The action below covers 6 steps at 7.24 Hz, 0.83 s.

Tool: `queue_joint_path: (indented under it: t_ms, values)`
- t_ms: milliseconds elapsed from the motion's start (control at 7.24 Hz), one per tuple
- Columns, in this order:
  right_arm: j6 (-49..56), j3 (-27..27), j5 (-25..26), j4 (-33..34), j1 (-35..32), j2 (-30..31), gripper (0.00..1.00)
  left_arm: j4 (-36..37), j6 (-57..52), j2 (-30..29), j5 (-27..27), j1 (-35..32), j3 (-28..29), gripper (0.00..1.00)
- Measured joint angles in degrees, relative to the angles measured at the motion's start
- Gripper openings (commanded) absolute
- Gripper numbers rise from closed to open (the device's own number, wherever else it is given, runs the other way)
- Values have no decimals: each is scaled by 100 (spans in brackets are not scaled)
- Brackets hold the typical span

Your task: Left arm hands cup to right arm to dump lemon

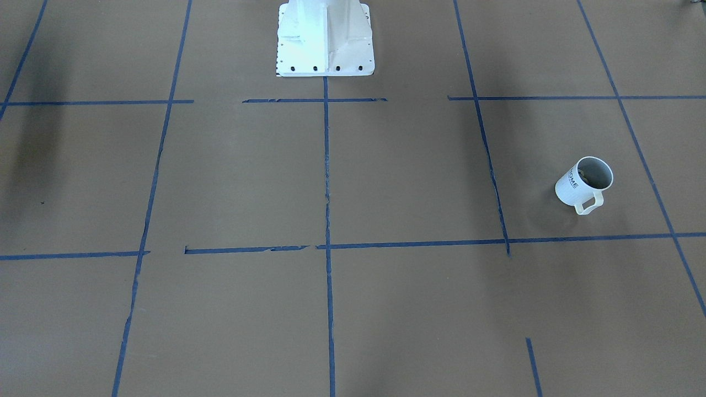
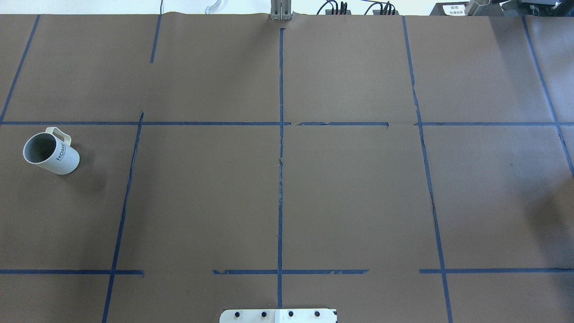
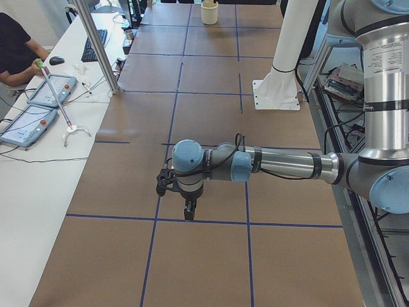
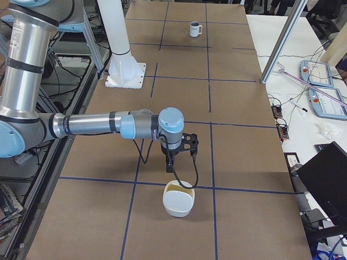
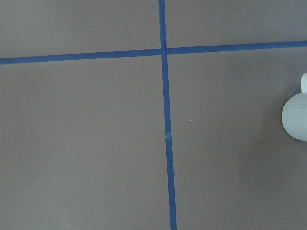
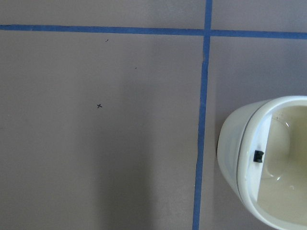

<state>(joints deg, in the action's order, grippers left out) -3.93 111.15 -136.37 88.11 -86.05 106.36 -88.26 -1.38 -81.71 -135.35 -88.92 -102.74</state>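
Observation:
The cup (image 2: 50,153), a white mug lettered "HOME", stands upright on the brown table at the robot's far left; it also shows in the front view (image 1: 584,182) and small at the far end of the exterior right view (image 4: 195,28). Its ribbed side touches the right edge of the left wrist view (image 5: 296,117). I cannot make out the lemon. The left gripper (image 3: 182,195) hangs well above the table, seen only in the exterior left view, so I cannot tell its state. The right gripper (image 4: 172,162) shows only in the exterior right view; I cannot tell its state.
A cream bowl (image 4: 179,199) sits on the table just past the right gripper, and it fills the right edge of the right wrist view (image 6: 268,158). The white robot pedestal (image 1: 325,38) stands at the table's middle back. Blue tape lines grid the table.

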Motion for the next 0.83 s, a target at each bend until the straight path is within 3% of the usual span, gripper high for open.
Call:
queue_joint_path:
  t_ms: [414,829]
  values:
    - [-18,-17,-25,-239,4,30,100,-529,571,-11,-3,119,-1,100]
    - [-12,-15,-84,-250,34,28,100,-1540,2012,-31,12,879,34,100]
